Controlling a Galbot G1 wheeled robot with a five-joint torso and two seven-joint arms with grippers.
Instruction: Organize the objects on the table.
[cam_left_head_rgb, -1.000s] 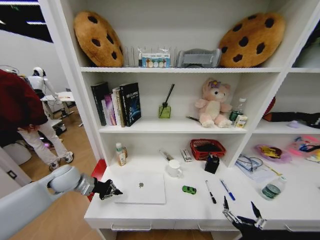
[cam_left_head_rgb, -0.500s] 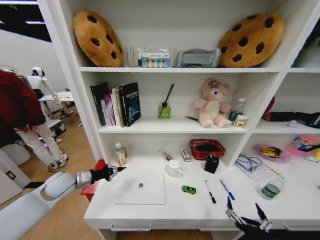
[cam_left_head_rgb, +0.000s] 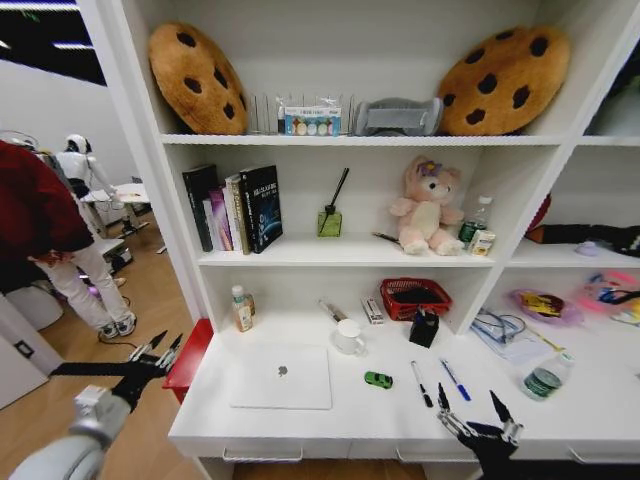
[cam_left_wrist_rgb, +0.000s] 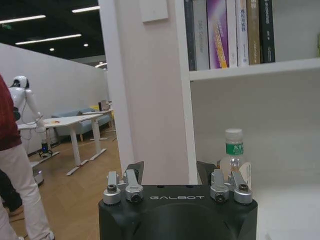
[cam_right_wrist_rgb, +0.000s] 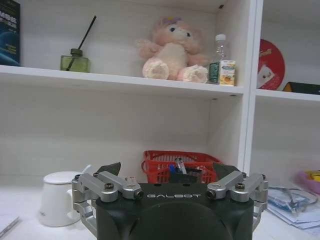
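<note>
Fingers spread on both, we are hovering our right gripper (cam_left_head_rgb: 478, 415) near the pens (cam_left_head_rgb: 421, 383); our left gripper (cam_left_head_rgb: 152, 352), off-table, is clear of the laptop (cam_left_head_rgb: 283, 377) edge.

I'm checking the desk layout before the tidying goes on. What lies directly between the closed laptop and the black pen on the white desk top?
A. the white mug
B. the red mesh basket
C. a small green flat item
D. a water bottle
C: in the head view the small green flat item lies on the desk top, with the laptop on one side and the black pen on the other.
</note>
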